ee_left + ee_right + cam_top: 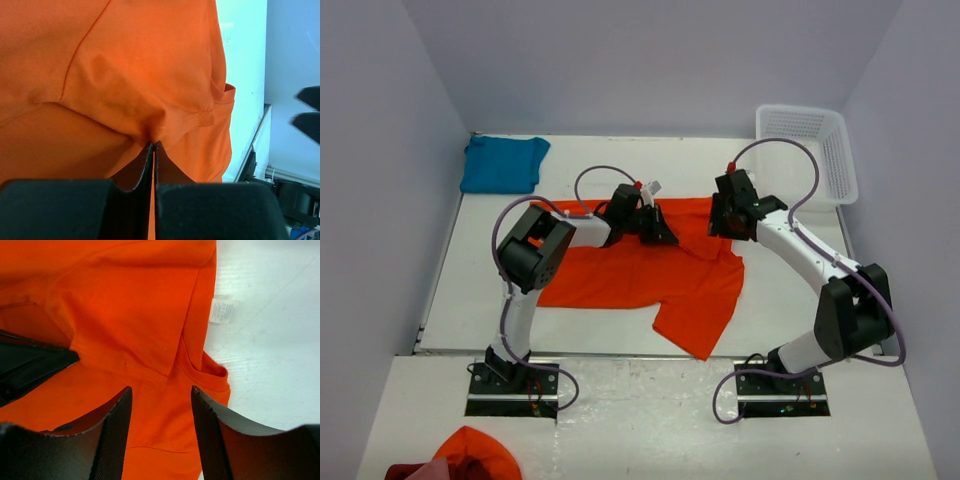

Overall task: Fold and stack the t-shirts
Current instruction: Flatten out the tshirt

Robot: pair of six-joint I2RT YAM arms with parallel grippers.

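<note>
The orange t-shirt [620,270] lies spread, partly rumpled, in the middle of the table. Its white neck label [221,310] shows at the shirt's edge. My left gripper [660,228] is shut on a pinch of orange fabric near the shirt's far edge; in the left wrist view [154,145] the cloth bunches at the closed tips. My right gripper [723,222] is open, just above the shirt's far right part; in the right wrist view [161,390] a seam and a hemmed edge lie between its jaws. The teal-blue t-shirt [503,163] lies folded at the back left corner.
A white plastic basket [807,150] stands at the back right. A heap of orange and red cloth [470,455] lies at the near left, in front of the arm bases. The two grippers are close together over the shirt's far edge.
</note>
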